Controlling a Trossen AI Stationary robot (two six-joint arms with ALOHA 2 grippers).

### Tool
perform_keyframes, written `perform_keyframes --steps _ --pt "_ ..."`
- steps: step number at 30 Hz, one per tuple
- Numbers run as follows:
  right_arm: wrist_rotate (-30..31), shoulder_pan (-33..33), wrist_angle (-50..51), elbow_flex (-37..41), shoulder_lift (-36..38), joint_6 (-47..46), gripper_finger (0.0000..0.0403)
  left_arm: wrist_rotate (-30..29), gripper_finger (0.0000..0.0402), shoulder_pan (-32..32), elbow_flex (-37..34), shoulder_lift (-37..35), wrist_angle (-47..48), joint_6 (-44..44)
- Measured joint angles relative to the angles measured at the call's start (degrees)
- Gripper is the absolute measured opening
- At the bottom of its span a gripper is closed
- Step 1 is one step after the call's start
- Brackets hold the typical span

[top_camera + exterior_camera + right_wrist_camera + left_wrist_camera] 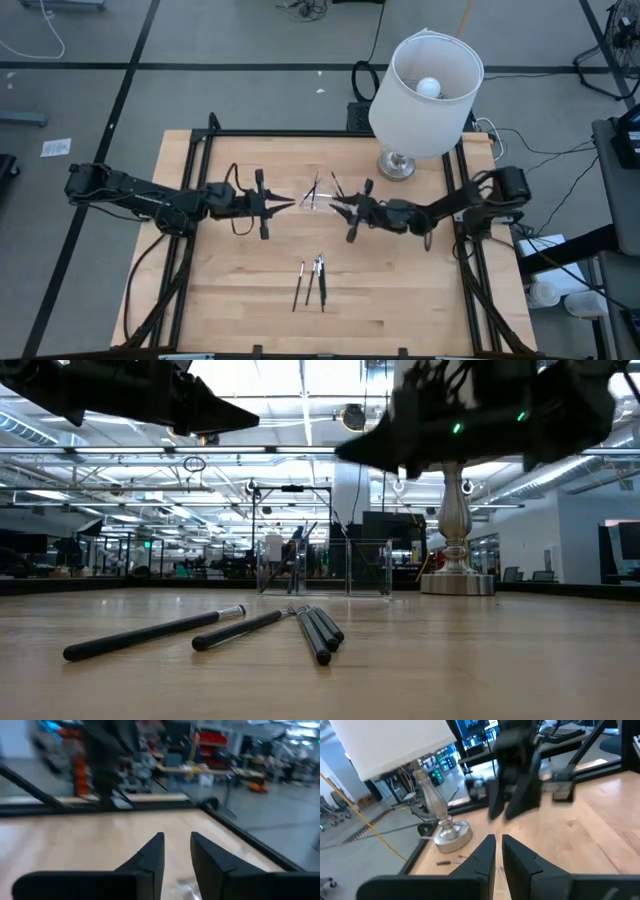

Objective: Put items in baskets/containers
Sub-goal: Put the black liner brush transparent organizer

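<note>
Facing each other over the middle of the wooden desk (400, 300), the two dark arms are seen from above with their tips close together, on either side of a small transparent tray (316, 199).

The left end effector (290, 205) is held just beside the tray's left edge; in its own wrist view its fingers (485, 851) are drawn narrow, with only a thin slit between them and nothing seen in the slit. The right end effector (336, 207) is poised just beside the tray's right edge. In the right wrist view its fingers (152, 851) are parted by a clear gap, and bare wood is seen through that gap — no stick is gripped there.

The tray is found near the desk's centre, in front of the lamp base (396, 165); it is made out mostly by its glinting edges. Several thin dark sticks (322, 186) are seen leaning in it, their ends rising above the rim; in the low view the tray (325, 568) is shown as an upright clear box with sticks slanted inside, though their number cannot be told.

Several more dark sticks (311, 282) are laid flat on the desk nearer the front edge, well apart from the tray — some touching, the others just beside them. A white lampshade (425, 95) is seen above the rear right of the desk.
</note>
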State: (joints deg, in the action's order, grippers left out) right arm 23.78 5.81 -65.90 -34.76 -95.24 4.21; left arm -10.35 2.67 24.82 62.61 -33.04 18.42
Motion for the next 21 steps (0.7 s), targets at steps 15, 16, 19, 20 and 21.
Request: perform_keyframes --steps 15,16,19,20,21 --pt "4.56 14.41 31.94 -14.93 -2.92 -8.85 0.0076 6.40 0.0042 4.61 0.00 0.00 5.34 -16.89" --pt "4.54 14.96 33.40 -16.10 -4.21 -10.26 0.0072 6.40 0.0042 5.32 0.00 0.00 5.78 -17.48" --pt "4.69 16.89 38.43 -19.97 -8.14 -15.43 0.0051 6.42 0.0042 7.29 0.00 0.00 7.62 -18.42" --pt "4.75 17.60 40.28 -20.94 -9.29 -17.60 0.0040 6.40 0.0042 7.99 0.00 0.00 8.01 -18.75" --pt "4.73 18.27 41.65 -22.09 -10.61 -19.94 0.0027 6.36 0.0042 8.57 0.00 0.00 8.33 -18.93"
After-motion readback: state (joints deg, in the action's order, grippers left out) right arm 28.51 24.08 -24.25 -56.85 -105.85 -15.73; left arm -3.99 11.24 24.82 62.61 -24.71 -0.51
